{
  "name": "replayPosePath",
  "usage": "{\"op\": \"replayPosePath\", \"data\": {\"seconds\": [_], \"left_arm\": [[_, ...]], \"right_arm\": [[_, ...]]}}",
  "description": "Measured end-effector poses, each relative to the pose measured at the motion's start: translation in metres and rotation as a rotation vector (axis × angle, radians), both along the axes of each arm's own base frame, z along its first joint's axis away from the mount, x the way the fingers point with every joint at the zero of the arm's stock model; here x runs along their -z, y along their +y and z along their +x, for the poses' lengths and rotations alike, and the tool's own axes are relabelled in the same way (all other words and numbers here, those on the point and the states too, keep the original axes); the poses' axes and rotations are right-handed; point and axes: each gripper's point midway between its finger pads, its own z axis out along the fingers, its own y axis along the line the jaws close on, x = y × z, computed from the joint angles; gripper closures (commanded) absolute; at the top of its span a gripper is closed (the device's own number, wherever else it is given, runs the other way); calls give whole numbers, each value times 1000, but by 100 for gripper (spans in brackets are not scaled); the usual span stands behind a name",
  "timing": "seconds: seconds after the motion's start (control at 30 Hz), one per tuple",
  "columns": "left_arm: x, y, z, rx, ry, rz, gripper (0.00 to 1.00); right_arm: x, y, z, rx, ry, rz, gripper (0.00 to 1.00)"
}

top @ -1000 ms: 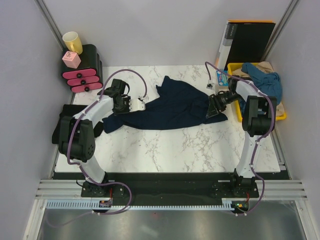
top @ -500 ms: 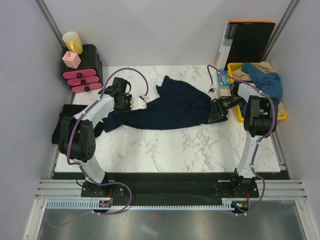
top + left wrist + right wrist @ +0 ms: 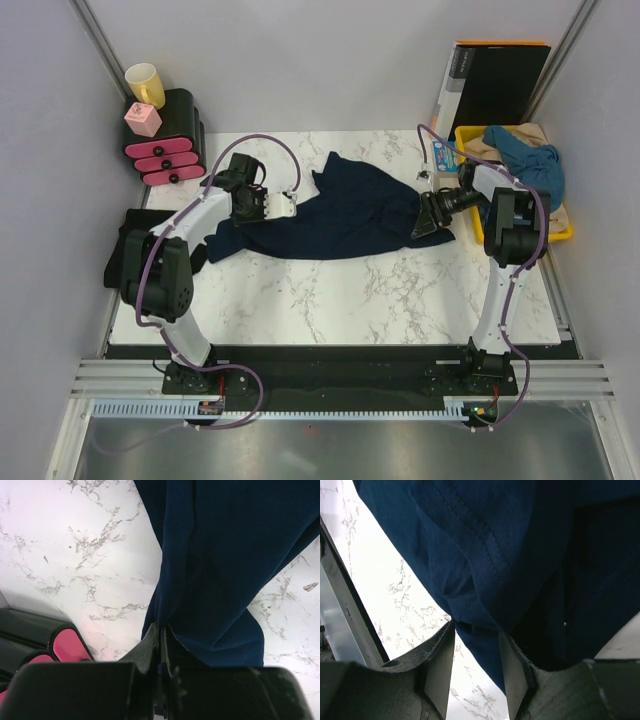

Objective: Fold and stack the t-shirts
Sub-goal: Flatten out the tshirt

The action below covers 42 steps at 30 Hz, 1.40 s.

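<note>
A large dark navy t-shirt point(image 3: 345, 212) lies crumpled across the middle of the marble table. My left gripper point(image 3: 283, 207) is shut on its left edge, and in the left wrist view the cloth point(image 3: 220, 555) hangs from the pinched jaws of that gripper point(image 3: 161, 626). My right gripper point(image 3: 425, 222) is at the shirt's right end. Its jaws stand apart around a stitched hem point(image 3: 480, 545), with marble showing between them, as the right wrist view of the gripper point(image 3: 476, 629) shows. A medium-blue t-shirt point(image 3: 528, 160) and a beige one point(image 3: 483, 148) lie in the yellow tray point(image 3: 563, 230).
A black orange-edged folder point(image 3: 497, 85) leans on the back wall behind the tray. A black unit with pink drawers point(image 3: 165, 145) and a yellow cup point(image 3: 145, 83) stands at the back left, close to my left arm. Dark cloth point(image 3: 125, 255) hangs at the table's left edge.
My left gripper has shifted a little to the right and back with the shirt's edge. My right wrist has dipped slightly, and the navy shirt lies much as before between them.
</note>
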Motion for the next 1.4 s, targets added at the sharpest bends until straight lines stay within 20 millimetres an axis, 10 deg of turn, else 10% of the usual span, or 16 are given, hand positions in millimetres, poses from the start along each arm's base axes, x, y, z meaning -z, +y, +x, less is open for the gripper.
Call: {"op": "replayPosePath", "data": {"seconds": [0.33, 0.63, 1.03, 1.23, 1.4], "left_arm": [[5, -1, -1, -5, 12, -1, 98], [5, -3, -2, -16, 16, -11, 98], [5, -6, -2, -19, 14, -16, 98], [-16, -7, 16, -55, -54, -47, 98], [-90, -10, 67, -81, -321, -85, 98]], "right_arm": [[-2, 19, 5, -2, -8, 34, 58], [-2, 38, 8, -19, -16, 38, 100], [-4, 9, 32, 22, -136, -209, 100], [-87, -40, 79, 30, -471, -501, 100], [-208, -77, 120, 65, -833, -730, 100]]}}
